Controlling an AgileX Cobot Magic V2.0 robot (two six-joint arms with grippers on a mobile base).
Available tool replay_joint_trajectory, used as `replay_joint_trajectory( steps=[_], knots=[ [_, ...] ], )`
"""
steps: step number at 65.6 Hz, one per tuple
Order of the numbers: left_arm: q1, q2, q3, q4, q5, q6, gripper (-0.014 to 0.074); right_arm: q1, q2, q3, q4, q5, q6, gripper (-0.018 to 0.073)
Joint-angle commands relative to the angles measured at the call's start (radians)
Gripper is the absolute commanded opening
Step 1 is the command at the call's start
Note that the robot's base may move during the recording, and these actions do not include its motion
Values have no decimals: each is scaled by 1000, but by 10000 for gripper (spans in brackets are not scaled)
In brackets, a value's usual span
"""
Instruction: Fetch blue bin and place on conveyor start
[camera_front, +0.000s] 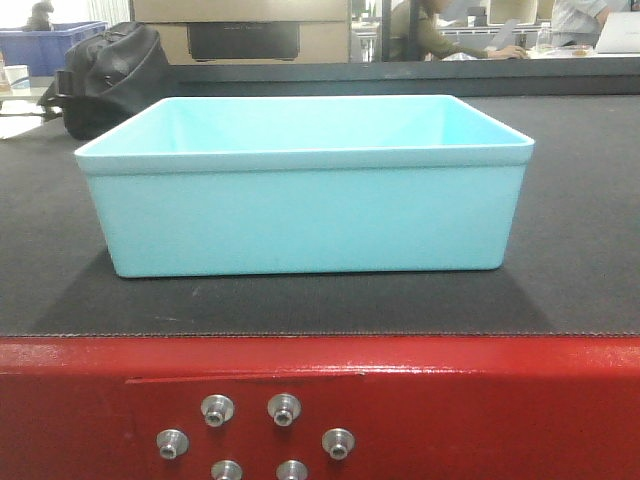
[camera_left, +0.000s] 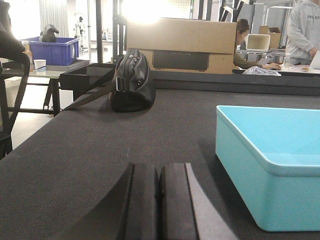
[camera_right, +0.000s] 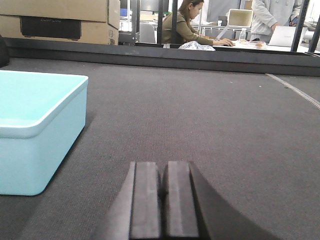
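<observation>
The pale cyan blue bin (camera_front: 305, 190) stands upright and empty on the dark grey belt of the conveyor start (camera_front: 580, 260), just behind the red frame (camera_front: 480, 400) with silver bolts. In the left wrist view the bin (camera_left: 272, 160) is to the right of my left gripper (camera_left: 159, 172), which is shut and empty, low over the belt (camera_left: 75, 155). In the right wrist view the bin (camera_right: 35, 130) is to the left of my right gripper (camera_right: 163, 170), also shut and empty over the belt (camera_right: 225, 125). Neither gripper touches the bin.
A black bag (camera_front: 110, 75) lies on the belt behind the bin to the left, also in the left wrist view (camera_left: 132, 82). A cardboard box (camera_left: 180, 45), a dark blue crate (camera_left: 52, 50) and seated people (camera_right: 187, 22) are beyond the belt's far edge.
</observation>
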Motion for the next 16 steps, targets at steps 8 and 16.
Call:
replay_joint_trajectory(
  steps=[8, 16],
  knots=[
    [-7, -5, -1, 5, -17, -7, -111, -5, -3, -1, 1, -19, -7, -166],
    [-7, -5, -1, 5, -17, -7, -111, -5, -3, -1, 1, -19, -7, -166]
  ],
)
